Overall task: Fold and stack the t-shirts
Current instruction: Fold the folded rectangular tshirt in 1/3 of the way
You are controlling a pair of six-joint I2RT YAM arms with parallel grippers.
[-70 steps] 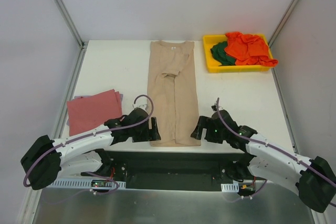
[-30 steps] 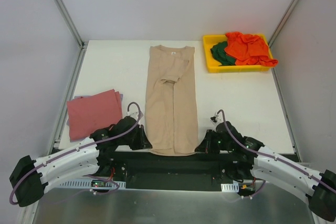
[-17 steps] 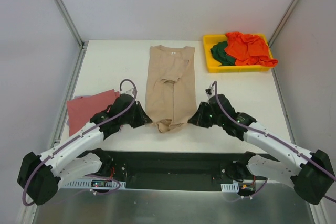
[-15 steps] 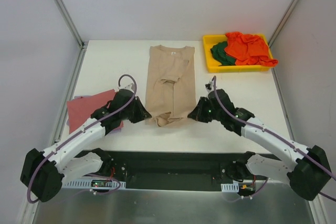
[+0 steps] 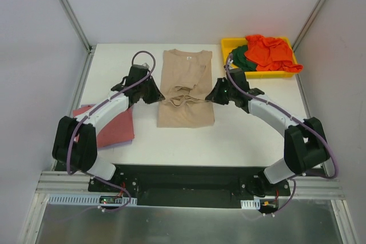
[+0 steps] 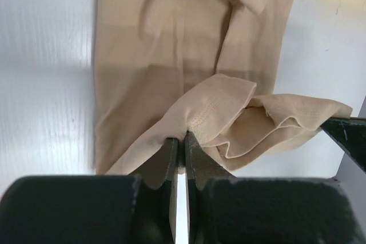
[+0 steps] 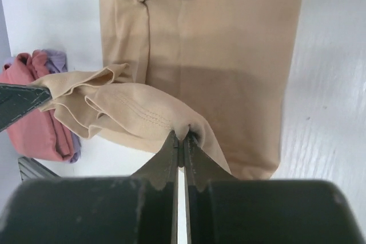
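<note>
— Where is the tan t-shirt [image 5: 186, 112] at this moment?

— It lies in the middle of the white table [image 5: 240, 135], lengthwise, with the collar at the far side. Its near hem is lifted from the table and hangs in loose waves above the middle part of the shirt.

— Who holds the hem?

— Both arms. The left gripper [image 5: 156, 96] is at the left edge of the shirt, with its two fingers pressed together on one corner of the hem. In the left wrist view the cloth comes out directly from between the tips. The right gripper [image 5: 209, 96] is clamped in the same way on the other corner, at the right edge. Between them the hem sags a little.

— And the other shirts?

— A folded dusty-red t-shirt [image 5: 117, 130] rests near the left edge of the table, partly under the left arm. In the right wrist view a lavender t-shirt [image 7: 56, 56] shows beneath it, only as a thin border. The yellow bin [image 5: 263, 75] stands in the far right corner, apart from the tan shirt. Inside it are orange-red t-shirts [image 5: 269, 52] in a heap, with some cloth hanging over the rim, and a dark green t-shirt [image 5: 241, 55] at the left side.

— Are those folded?

— No, they are crumpled. How many orange-red ones there are, I cannot tell.
</note>
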